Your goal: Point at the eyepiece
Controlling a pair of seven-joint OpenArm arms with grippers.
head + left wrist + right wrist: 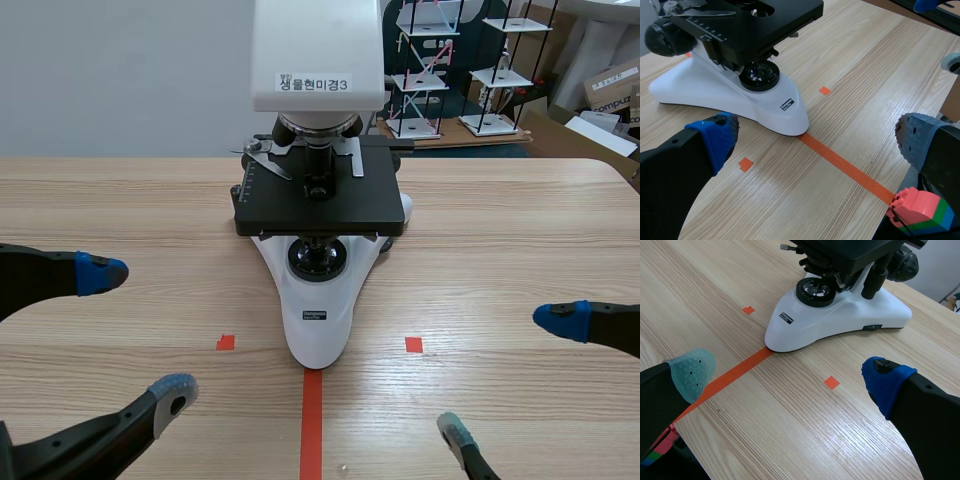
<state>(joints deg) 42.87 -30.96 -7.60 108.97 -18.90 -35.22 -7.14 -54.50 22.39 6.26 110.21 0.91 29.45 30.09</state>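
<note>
You had the microscope [318,300] standing in the middle of the table [520,230], its white foot pointing at the near edge and ending right at the far tip of the orange-red tape line [312,420]. The black stage [318,195] sat above the foot, and above that the white head [316,55] with a printed label [313,85]. The head ran off the top of the scene view, so the eyepiece could not be seen in any view; you could only place it somewhere above that cut-off head.

Your left gripper [136,332] sat low at the near left with its jaws wide apart, and nothing lay between them. Your right gripper [506,375] sat low at the near right, also spread wide around nothing. Both were well apart from the microscope, and their arms were mostly out of frame.

In the left wrist view a pink, green and blue toy block [920,212] showed under the gripper at the table's edge, partly hidden. Far right, behind the table, stood white shelf models [430,70] and cardboard boxes [610,85], partly cut off.
</note>
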